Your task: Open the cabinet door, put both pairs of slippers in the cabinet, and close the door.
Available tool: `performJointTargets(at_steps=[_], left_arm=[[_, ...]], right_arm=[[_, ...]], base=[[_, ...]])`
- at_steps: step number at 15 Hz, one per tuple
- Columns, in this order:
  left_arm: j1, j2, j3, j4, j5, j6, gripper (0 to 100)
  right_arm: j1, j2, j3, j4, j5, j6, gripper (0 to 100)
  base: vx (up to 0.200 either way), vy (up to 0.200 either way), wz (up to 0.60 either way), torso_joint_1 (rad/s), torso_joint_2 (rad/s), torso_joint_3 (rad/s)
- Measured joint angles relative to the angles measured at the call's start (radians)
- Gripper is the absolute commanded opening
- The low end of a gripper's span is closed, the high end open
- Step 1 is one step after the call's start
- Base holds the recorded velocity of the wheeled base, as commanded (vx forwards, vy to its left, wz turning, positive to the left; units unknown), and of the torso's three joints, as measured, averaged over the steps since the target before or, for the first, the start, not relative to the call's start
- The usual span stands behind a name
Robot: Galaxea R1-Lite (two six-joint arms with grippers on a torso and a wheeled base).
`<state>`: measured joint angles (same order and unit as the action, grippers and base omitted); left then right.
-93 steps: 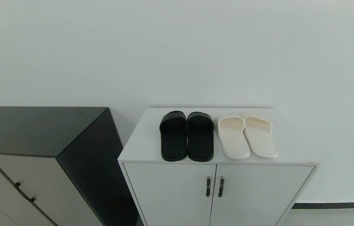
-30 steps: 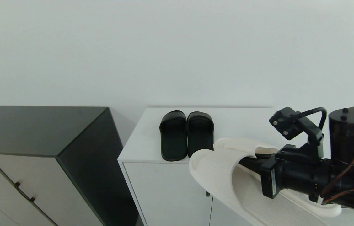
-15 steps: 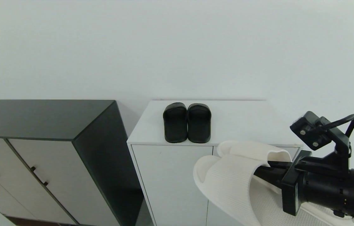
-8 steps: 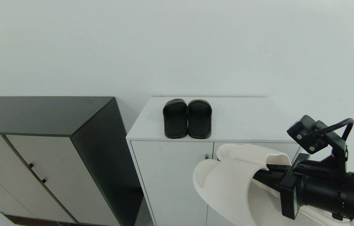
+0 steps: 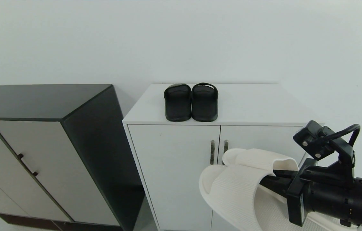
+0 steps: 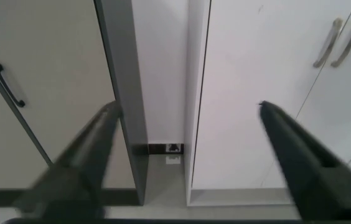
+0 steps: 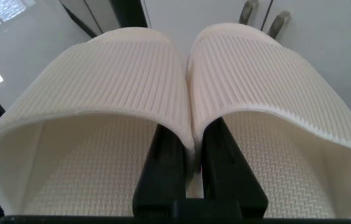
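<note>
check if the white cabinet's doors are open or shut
Shut. Both white cabinet doors lie flush with the front, their handles side by side, no interior showing.

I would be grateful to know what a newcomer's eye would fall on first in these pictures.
Most likely the white slippers, pinched together in the right end effector in front of the shut doors of the white cabinet. Next, the black slippers sit side by side on its top.

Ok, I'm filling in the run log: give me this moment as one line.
right gripper: shut on white slippers | left gripper: open, empty | black slippers: atop white cabinet | cabinet doors: closed
</note>
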<state>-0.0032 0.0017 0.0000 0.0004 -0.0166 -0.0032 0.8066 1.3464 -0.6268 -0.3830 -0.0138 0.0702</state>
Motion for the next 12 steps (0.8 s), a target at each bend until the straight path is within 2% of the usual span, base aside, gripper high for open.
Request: performJointTargets(at_steps=[7, 12], left_arm=[[0.000, 0.000, 0.000, 0.000, 0.000, 0.000, 100], [0.000, 0.000, 0.000, 0.000, -0.002, 0.001, 100]], right_arm=[[0.000, 0.009, 0.013, 0.000, 0.000, -0.003, 0], [0.000, 0.017, 0.016, -0.004, 0.001, -0.045, 0]], base=[[0.000, 0.000, 0.00, -0.172, 0.50, 0.316], [0.000, 0.000, 0.00, -0.123, 0.47, 0.340]])
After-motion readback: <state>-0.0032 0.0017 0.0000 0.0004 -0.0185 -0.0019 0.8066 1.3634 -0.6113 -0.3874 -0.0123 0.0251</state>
